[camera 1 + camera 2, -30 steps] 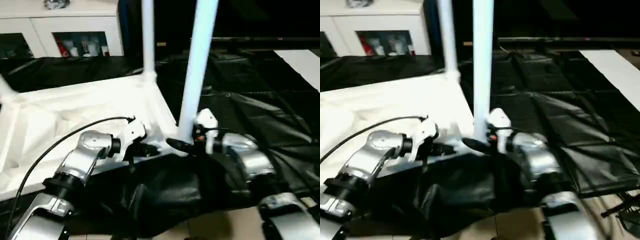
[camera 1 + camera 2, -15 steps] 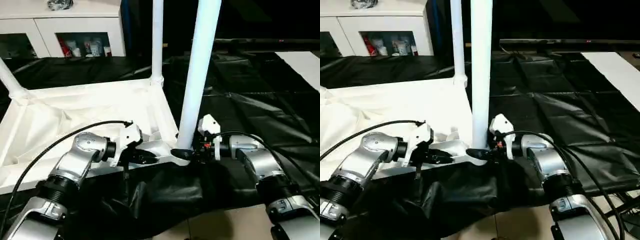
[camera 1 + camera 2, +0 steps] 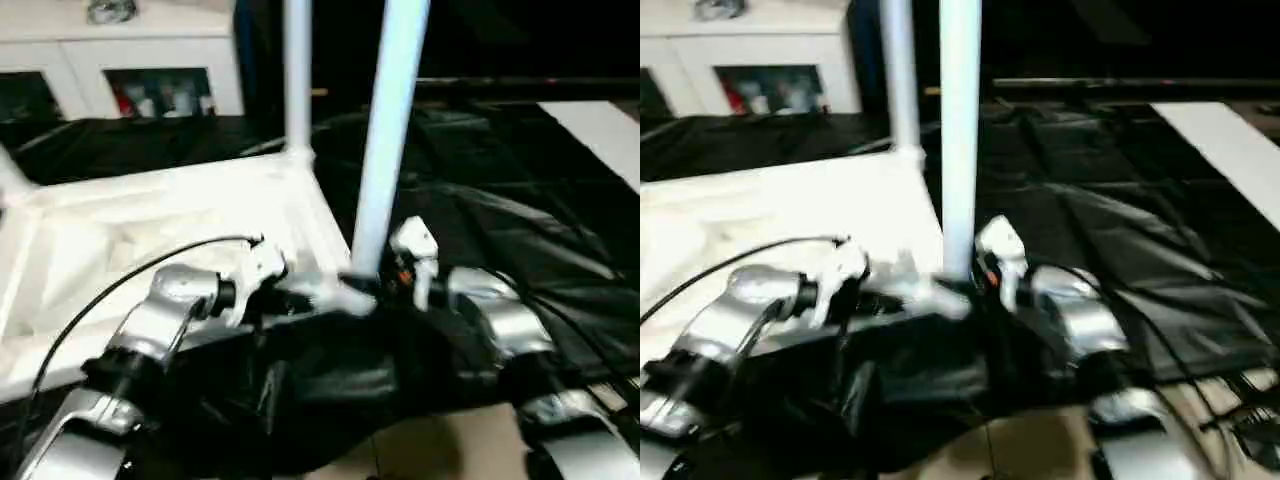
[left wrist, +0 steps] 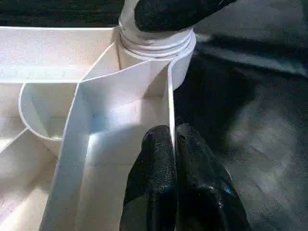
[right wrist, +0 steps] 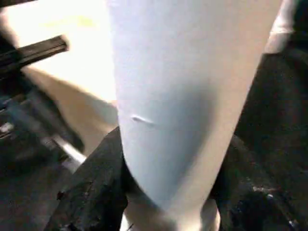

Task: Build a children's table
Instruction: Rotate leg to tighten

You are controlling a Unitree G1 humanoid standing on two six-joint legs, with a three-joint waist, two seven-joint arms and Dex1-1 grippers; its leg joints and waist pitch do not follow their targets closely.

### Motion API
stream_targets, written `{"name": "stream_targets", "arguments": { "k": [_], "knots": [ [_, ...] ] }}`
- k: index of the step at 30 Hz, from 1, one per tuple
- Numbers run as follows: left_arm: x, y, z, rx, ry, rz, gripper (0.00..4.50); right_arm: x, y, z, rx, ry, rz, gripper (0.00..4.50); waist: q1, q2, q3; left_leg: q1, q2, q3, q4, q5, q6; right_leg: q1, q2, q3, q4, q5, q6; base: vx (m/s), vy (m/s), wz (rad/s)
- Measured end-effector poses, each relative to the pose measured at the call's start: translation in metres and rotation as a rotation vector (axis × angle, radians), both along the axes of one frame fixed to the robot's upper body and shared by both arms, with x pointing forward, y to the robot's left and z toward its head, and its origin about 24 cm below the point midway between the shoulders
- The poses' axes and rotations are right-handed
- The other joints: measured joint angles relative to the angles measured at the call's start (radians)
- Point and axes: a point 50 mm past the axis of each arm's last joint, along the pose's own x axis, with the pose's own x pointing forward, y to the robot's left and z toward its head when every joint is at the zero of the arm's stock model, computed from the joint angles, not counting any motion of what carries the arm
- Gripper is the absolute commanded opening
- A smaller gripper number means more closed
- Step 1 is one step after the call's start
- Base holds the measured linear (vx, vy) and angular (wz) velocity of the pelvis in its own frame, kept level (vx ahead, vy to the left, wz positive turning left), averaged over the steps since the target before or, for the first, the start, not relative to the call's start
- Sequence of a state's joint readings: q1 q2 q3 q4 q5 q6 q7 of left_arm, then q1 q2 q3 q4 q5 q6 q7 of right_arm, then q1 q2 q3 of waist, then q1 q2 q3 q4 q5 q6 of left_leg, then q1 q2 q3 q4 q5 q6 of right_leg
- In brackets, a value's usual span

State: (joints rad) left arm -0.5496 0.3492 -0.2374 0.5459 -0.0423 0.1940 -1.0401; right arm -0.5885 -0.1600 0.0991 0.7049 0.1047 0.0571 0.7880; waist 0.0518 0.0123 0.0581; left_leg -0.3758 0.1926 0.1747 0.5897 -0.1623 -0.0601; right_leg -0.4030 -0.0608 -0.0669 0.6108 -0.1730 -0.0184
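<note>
The white tabletop (image 3: 150, 220) lies upside down on black cloth, ribbed side up. A white leg (image 3: 385, 150) stands upright in its near right corner socket (image 4: 156, 43), and a second leg (image 3: 297, 70) stands in the far right corner. A third leg (image 3: 10, 180) slants up at the far left. My left gripper (image 4: 174, 144) is shut on the thin rim wall of the tabletop, close to the near right socket. My right gripper (image 3: 375, 285) is shut on the base of the near leg, with black fingers (image 5: 91, 192) on both sides of the tube.
A white cabinet with glass doors (image 3: 130, 60) stands at the back left. Black cloth (image 3: 500, 180) covers the ground around the tabletop, with a white sheet (image 3: 600, 130) at the far right. Bare floor (image 3: 430, 450) shows near my arms. A black cable (image 3: 120, 280) loops over my left forearm.
The camera has shifted. Both grippers keep their holds at the near right corner, and the leg stays upright.
</note>
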Motion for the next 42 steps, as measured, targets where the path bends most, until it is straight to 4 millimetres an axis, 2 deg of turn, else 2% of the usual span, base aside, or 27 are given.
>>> {"name": "stream_targets", "arguments": {
  "k": [3,6,9,10,12,14,15,19,27,29,34,41,42],
  "knots": [
    [0.012,-0.010,0.001,0.016,-0.020,0.110,0.00,0.013,0.013,0.000,0.011,0.013,-0.205,1.99,-0.010,0.000,0.000,0.001,-0.001,0.000,-0.001,0.000,0.000,0.000,0.000,0.000,0.000,0.000,0.000,0.000,0.000,0.00],
    [0.020,-0.021,0.000,0.005,-0.034,0.202,0.00,0.022,0.024,0.001,0.007,0.026,-0.368,1.99,-0.012,0.000,0.000,0.001,-0.001,0.000,-0.001,0.000,0.000,0.000,0.000,0.000,0.000,0.000,0.000,0.000,0.000,0.00],
    [0.021,-0.025,0.000,0.003,-0.040,0.219,0.00,0.024,0.026,0.001,0.005,0.019,-0.408,1.99,-0.012,-0.001,0.000,0.001,-0.001,0.000,-0.001,0.000,0.000,0.001,-0.001,0.000,-0.001,0.000,0.000,0.000,0.000,0.00],
    [0.021,-0.025,0.000,0.002,-0.040,0.219,0.00,0.024,0.026,0.001,0.008,0.016,-0.409,2.34,-0.011,-0.001,0.000,0.001,-0.001,0.000,-0.001,0.000,0.000,0.001,-0.001,0.001,-0.001,0.000,0.000,0.000,0.000,0.00],
    [0.021,-0.026,0.001,0.000,-0.041,0.218,0.00,0.024,0.025,0.001,0.022,0.017,-0.404,2.68,-0.011,-0.001,0.000,0.001,-0.001,0.000,-0.001,0.000,0.000,0.001,-0.001,0.001,-0.001,0.000,0.000,0.000,0.000,0.00],
    [0.021,-0.024,0.001,-0.002,-0.040,0.218,0.00,0.024,0.026,0.002,0.061,0.030,-0.388,2.75,-0.011,-0.001,0.000,0.001,-0.001,0.000,-0.001,0.000,0.000,0.001,-0.001,0.001,-0.001,0.000,0.000,0.000,0.000,0.00],
    [0.021,-0.023,0.001,-0.004,-0.039,0.214,0.00,0.024,0.025,0.002,0.075,0.035,-0.377,2.97,-0.011,0.000,0.000,0.001,-0.001,0.000,-0.002,0.000,0.000,0.000,0.000,0.001,-0.001,0.000,0.000,0.000,0.000,0.00],
    [0.019,-0.017,0.002,-0.007,-0.037,0.189,0.00,0.022,0.025,0.003,0.105,0.041,-0.303,3.33,-0.013,0.000,0.000,0.001,-0.001,0.000,-0.005,0.000,0.000,0.000,0.000,0.000,0.000,0.000,0.000,0.000,0.000,0.00],
    [0.007,0.003,0.003,-0.021,-0.009,0.081,0.00,0.009,0.008,0.005,0.022,0.021,0.019,3.90,-0.008,0.000,0.000,0.001,-0.001,0.000,-0.006,0.000,0.000,-0.001,0.000,0.000,-0.001,0.001,-0.003,0.000,0.000,0.00],
    [0.003,0.004,0.003,-0.024,0.002,0.040,0.00,0.005,0.003,0.005,0.006,0.029,0.082,3.90,-0.005,-0.001,0.000,0.001,-0.001,0.000,-0.006,0.000,0.000,-0.001,0.000,0.000,-0.001,0.001,-0.002,0.000,0.000,0.00],
    [-0.009,0.008,0.003,-0.030,0.040,-0.078,0.00,-0.008,-0.009,0.005,-0.021,0.046,0.253,3.90,0.017,-0.001,0.000,0.000,0.000,0.000,-0.006,0.000,0.000,-0.001,0.000,0.000,-0.001,0.001,-0.002,0.000,0.000,0.00],
    [-0.014,0.012,0.005,-0.031,0.072,-0.140,0.00,-0.016,-0.022,0.001,-0.042,0.084,0.322,3.90,0.034,-0.001,0.001,0.000,0.000,0.001,-0.005,0.000,0.000,-0.001,0.000,0.000,-0.001,-0.001,0.001,0.000,0.000,0.00],
    [-0.014,0.012,0.006,-0.030,0.072,-0.144,0.00,-0.017,-0.023,0.001,-0.041,0.092,0.327,3.64,0.035,-0.001,0.001,0.000,0.000,0.001,-0.005,0.000,0.000,-0.001,0.000,0.000,-0.001,-0.001,0.001,0.000,0.000,0.00]
  ]
}}
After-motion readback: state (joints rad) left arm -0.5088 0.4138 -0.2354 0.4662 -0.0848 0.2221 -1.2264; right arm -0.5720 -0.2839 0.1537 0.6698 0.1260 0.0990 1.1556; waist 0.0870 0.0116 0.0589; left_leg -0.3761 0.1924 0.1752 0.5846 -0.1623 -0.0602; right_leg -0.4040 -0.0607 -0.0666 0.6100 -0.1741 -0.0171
